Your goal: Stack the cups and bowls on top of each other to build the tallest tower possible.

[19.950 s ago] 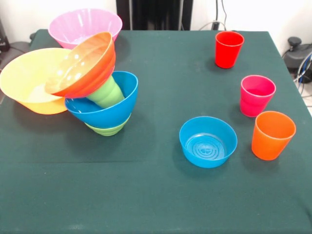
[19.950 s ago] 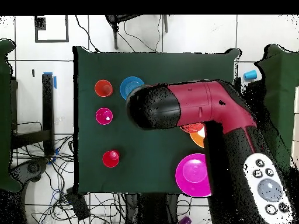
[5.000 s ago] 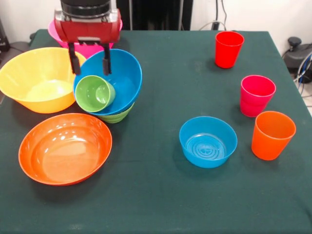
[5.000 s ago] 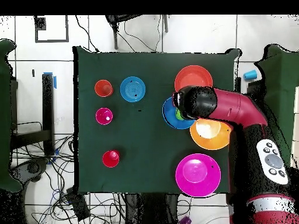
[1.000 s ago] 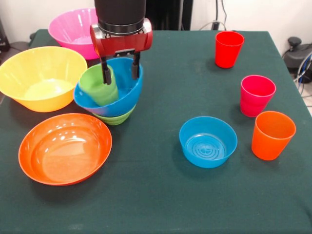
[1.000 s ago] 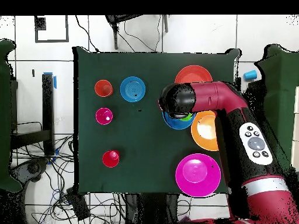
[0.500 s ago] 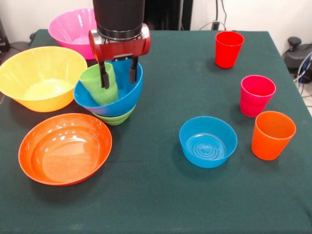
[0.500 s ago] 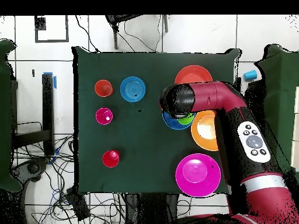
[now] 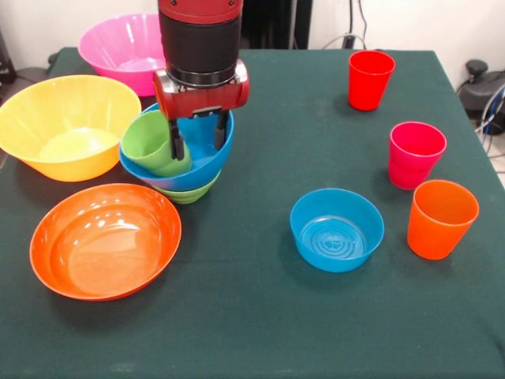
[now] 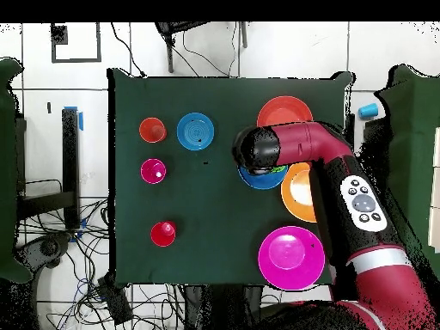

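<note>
Gripper [image 9: 199, 136] standing open beside the tilted light green cup [image 9: 152, 144] inside the wide blue bowl [image 9: 197, 166], far left, risking knocking the cup over on closing.

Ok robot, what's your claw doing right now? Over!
Gripper open, fingers down inside wide blue bowl, beside green cup. Cup tilted in that bowl, which sits on small green bowl. Nothing blocking. Over.

Cup [image 9: 154, 144] in bowl [image 9: 197, 170] (tilted); gripper [image 9: 199, 140] above it.
</note>
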